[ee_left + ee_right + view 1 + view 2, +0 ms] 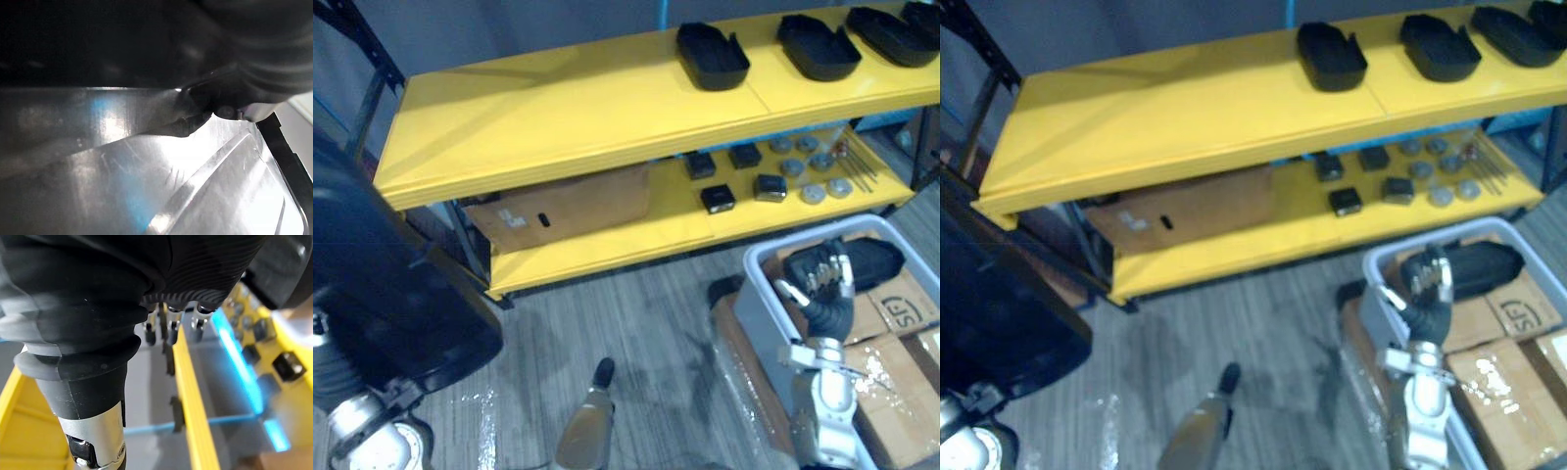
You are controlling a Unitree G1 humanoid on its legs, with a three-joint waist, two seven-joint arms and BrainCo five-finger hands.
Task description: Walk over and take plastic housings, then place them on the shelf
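The yellow shelf (558, 117) carries several black housings (713, 56) on its top level, while in the grey bin (756, 311) before it lies another housing, the right hand (818, 276) open in the air above.

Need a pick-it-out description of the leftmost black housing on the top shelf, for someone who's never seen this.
Find the yellow rack; its top shelf carries a row of black housings. The leftmost housing has only bare yellow stretching away to its left, and it sits a little apart from the other housings, which are bunched toward the right end.
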